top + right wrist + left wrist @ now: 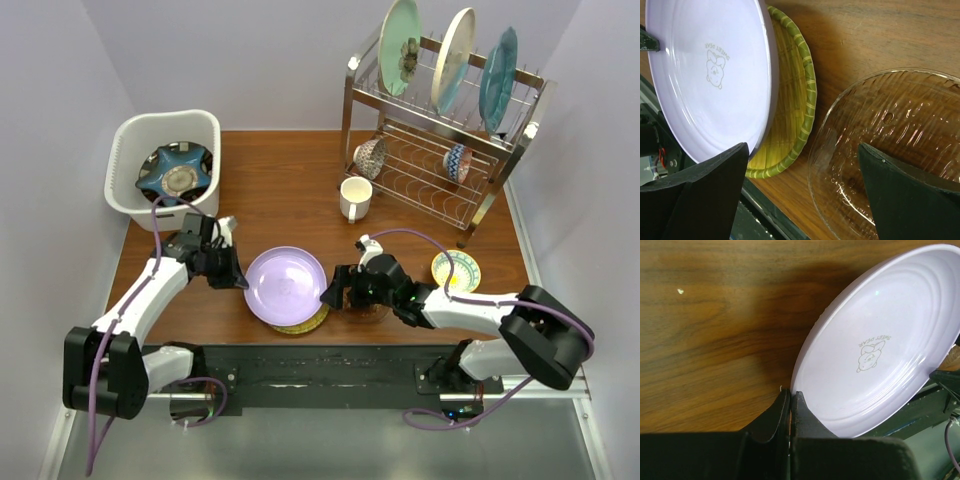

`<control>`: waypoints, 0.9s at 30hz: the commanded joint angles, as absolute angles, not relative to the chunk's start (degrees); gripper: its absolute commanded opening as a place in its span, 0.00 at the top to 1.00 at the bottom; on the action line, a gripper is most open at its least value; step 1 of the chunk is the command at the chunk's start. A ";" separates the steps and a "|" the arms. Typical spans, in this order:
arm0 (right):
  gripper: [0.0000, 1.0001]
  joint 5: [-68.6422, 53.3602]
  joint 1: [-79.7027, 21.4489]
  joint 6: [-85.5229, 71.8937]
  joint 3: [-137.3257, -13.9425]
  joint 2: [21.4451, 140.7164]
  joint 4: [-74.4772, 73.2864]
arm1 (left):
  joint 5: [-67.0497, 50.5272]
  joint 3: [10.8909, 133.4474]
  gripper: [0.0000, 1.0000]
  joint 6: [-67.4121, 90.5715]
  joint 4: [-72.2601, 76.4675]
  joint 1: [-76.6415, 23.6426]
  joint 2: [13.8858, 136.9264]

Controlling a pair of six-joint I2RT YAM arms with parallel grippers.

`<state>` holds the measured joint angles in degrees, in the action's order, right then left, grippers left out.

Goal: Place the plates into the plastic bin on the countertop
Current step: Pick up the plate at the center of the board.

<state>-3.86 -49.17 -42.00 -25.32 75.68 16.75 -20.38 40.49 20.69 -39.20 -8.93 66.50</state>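
Note:
The lavender plate (287, 285) is at the front middle of the countertop (290, 200), tilted above a yellow-green woven plate (303, 323). My left gripper (238, 278) is shut on its left rim, as the left wrist view (791, 393) shows with the plate (880, 340) rising to the right. My right gripper (338, 293) is open at the plate's right rim and holds nothing. In the right wrist view (802, 192) it spans the lavender plate (710, 75), the woven plate (792, 100) and a clear glass dish (890, 150). The white plastic bin (128, 150) at the back left holds a blue star dish (178, 175).
A wire dish rack (440, 150) at the back right holds a pale green plate (400, 45), a cream plate (452, 60), a blue plate (497, 80) and two bowls. A white mug (355, 198) stands beside it. A small yellow-patterned bowl (456, 270) sits just behind my right arm.

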 commanded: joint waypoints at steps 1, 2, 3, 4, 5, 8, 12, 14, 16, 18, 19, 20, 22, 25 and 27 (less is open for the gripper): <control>0.07 -2.72 -49.48 -40.96 -25.66 73.83 16.70 | -17.15 45.61 1.00 22.15 -40.43 -9.23 65.13; 0.07 -2.81 -49.48 -40.96 -25.58 73.83 16.70 | -16.88 45.96 1.00 21.97 -40.52 -9.14 65.13; 0.07 -2.81 -49.48 -40.87 -25.66 73.83 16.61 | -16.53 46.40 1.00 21.97 -40.87 -9.23 65.21; 0.07 -2.81 -49.48 -40.87 -25.58 73.65 16.61 | -15.65 47.10 1.00 21.97 -41.13 -9.14 65.48; 0.07 -2.73 -49.48 -40.87 -25.58 73.74 16.70 | -15.47 47.54 1.00 21.89 -41.31 -9.23 65.57; 0.07 -2.81 -49.48 -40.87 -25.49 73.57 16.70 | -14.06 49.04 1.00 21.80 -41.92 -9.14 66.01; 0.07 -2.72 -49.48 -40.61 -25.40 73.48 16.44 | -13.89 50.89 1.00 22.06 -42.36 -9.14 65.92; 0.07 -2.81 -49.48 -40.69 -25.40 73.48 16.35 | -13.54 52.20 1.00 22.15 -42.45 -9.23 65.92; 0.06 -2.81 -49.48 -40.69 -25.49 73.57 16.44 | -13.27 53.78 1.00 22.24 -42.80 -9.23 65.92; 0.06 -2.90 -49.48 -40.69 -25.58 73.83 16.35 | -13.18 54.66 1.00 22.32 -43.07 -9.14 66.27; 0.06 -2.99 -49.40 -40.69 -25.58 73.83 16.35 | -13.53 55.63 1.00 22.32 -43.07 -9.14 66.36; 0.06 -2.99 -49.48 -40.69 -25.58 73.83 16.43 | -13.62 56.16 1.00 22.24 -43.07 -9.14 66.71; 0.06 -2.99 -49.48 -40.61 -25.66 73.74 16.26 | -13.71 57.65 1.00 22.15 -43.50 -9.14 67.50; 0.06 -2.90 -49.48 -40.52 -25.49 73.74 16.17 | -13.01 59.76 1.00 21.97 -43.68 -9.14 68.46; 0.06 -2.90 -49.48 -40.43 -25.58 73.83 16.00 | -12.75 60.90 1.00 21.88 -43.77 -9.14 69.43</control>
<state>-3.77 -49.17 -41.47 -25.28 74.83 16.53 -12.91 56.62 21.50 -44.31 -9.08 68.34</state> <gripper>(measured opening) 0.935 0.027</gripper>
